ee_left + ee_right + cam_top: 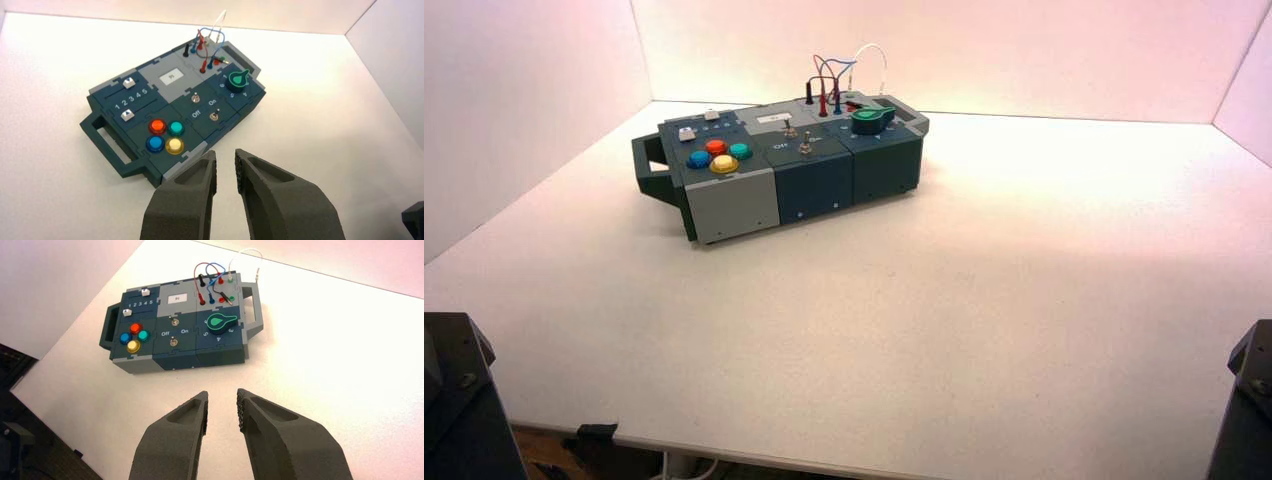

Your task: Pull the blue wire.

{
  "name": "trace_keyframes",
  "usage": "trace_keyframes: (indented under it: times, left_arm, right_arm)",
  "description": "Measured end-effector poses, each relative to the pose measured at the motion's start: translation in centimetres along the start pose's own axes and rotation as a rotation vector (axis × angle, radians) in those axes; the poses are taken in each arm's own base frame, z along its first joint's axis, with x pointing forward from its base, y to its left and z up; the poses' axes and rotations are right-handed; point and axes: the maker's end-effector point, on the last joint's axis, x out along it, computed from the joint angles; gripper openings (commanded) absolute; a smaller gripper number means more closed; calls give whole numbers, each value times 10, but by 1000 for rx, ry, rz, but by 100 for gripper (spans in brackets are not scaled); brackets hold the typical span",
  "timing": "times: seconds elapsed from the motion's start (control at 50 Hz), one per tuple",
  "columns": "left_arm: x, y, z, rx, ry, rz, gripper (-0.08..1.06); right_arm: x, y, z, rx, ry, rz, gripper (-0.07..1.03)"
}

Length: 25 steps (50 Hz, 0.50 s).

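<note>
Blue wire: a thin, flexible blue lead bent in a small arch, with slim blue banana-plug ends. It rises over the pale grey socket panel at the far right of the box. One blue plug stands upright toward the front of that panel, the other toward its back, so the arch runs roughly front to back.

Close by: the thin red lead beside it, crossing near the top; a dark lead with a black plug lying aslant by the front blue plug; the white looped wire farther right. The green pointer knob sits just in front.

Left gripper: open, holding nothing, before the box at the left. Wire lies ahead and to its right, well apart. Right gripper: also open and bare, out at the right; wire ahead and to its left, well apart. Neither looks clearly nearer.

My read: approach not begun. The pull wants a pincer above the arch, closing across the blue strand, then lifting along the plugs' upright axis — snagging the red lead is the likely slip.
</note>
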Motion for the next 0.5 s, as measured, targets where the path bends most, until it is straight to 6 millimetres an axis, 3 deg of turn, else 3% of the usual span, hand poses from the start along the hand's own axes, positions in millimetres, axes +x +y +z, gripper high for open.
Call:
trace_keyframes:
  times: [0.5]
  left_arm:
    - [8, 3, 0, -6, 13, 9, 24]
  right_arm:
    - [1, 0, -1, 2, 5, -1, 33]
